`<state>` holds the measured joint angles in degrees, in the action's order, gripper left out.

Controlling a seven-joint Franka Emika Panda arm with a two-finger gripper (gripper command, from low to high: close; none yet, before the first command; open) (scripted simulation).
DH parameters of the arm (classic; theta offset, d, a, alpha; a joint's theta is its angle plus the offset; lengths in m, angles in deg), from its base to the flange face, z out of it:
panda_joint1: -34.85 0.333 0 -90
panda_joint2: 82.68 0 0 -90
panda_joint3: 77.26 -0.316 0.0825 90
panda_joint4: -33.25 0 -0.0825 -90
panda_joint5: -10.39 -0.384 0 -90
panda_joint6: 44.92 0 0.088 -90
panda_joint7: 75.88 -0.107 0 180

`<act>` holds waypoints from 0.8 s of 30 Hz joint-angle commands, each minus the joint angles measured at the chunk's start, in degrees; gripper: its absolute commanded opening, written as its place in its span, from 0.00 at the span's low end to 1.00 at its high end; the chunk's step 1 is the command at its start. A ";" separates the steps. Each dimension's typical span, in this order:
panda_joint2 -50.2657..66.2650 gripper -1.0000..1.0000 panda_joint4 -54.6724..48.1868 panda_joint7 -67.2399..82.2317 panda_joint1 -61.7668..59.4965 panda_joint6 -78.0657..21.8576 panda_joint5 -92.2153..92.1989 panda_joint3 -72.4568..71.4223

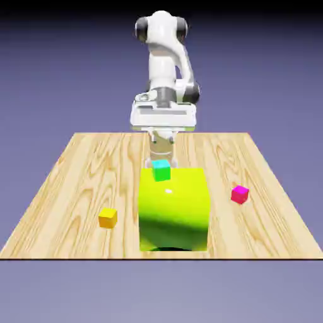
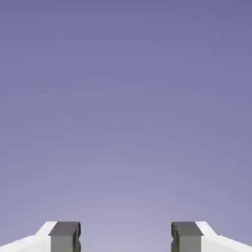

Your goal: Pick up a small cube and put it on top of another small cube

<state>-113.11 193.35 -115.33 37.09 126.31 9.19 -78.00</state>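
Exterior view: fixed, high, facing the arm [image 1: 165, 69] across the wooden worktop [image 1: 76, 189], moderately near. Hand view: looks level past pincer [image 2: 126, 237] tips into plain backdrop. Shared: pincer only.

A plain blue-violet backdrop [image 1: 57, 69] surrounds everything, darkest along the top edge of the exterior view and paling steadily toward the middle and bottom, with no seams, windows or corners visible anywhere in it. In the middle of the exterior view sits a wooden table [image 1: 76, 189] of light, honey-coloured planks with strong swirling grain, its top narrowing toward twelve o'clock and its near edge running straight across toward six o'clock as a thin dark line. Light is soft and even, leaving almost no shadow on the wood. From the hand view, only the same backdrop [image 2: 126, 98] shows, slightly paler toward six o'clock.
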 commanded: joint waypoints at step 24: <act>33.44 0.50 -9.38 -5.22 33.87 -12.19 -25.79 -3.34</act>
<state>-79.67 183.97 -120.55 71.07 114.12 -16.60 -81.34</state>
